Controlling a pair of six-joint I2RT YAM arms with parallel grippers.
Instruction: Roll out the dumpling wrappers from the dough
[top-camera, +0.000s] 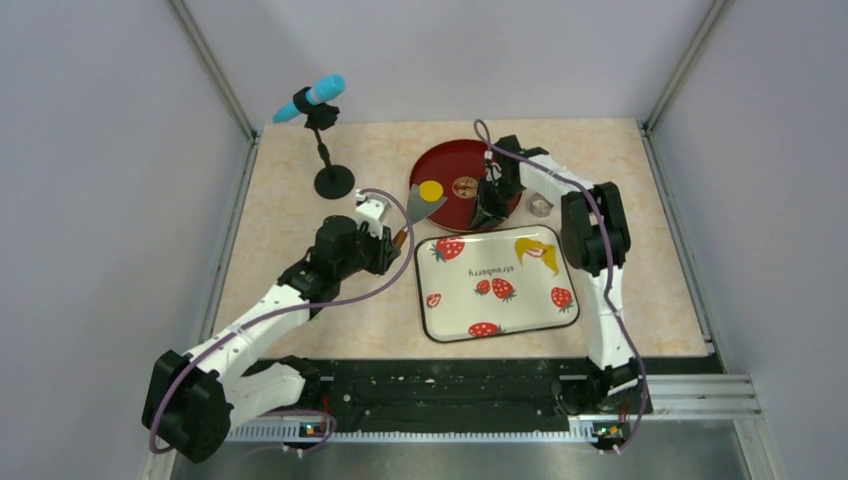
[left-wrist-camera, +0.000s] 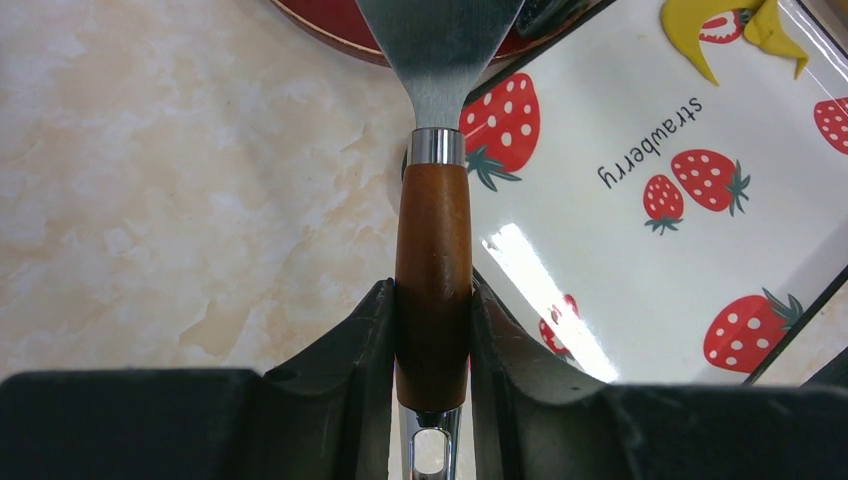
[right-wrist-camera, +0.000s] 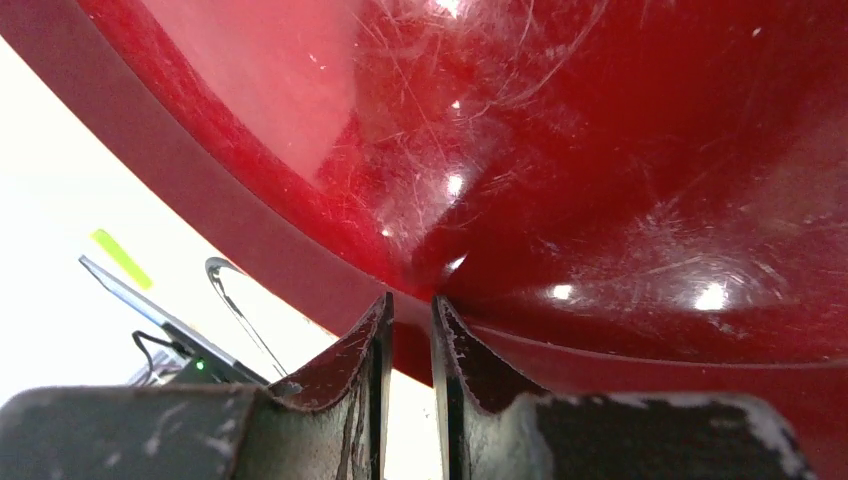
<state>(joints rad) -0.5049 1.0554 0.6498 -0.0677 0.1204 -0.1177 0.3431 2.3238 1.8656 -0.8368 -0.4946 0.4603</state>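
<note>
Lower left, the left pincer (left-wrist-camera: 432, 300) pinches a spatula (left-wrist-camera: 433, 240) by its handle. At centre, a tray (top-camera: 520, 300) carries scrap dough (top-camera: 537, 252) in its upper right corner. Beyond it, one round wrapper (top-camera: 431, 190) lies by the blade tip on the plate (top-camera: 455, 165). The right pincer (right-wrist-camera: 410, 305) appears to nip the plate's rim. One wrapper looks finished; the scrap is yet to be rolled.

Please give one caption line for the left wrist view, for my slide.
Left end effector clamps the spatula handle; red plate ahead, strawberry tray with dough at right.
</note>
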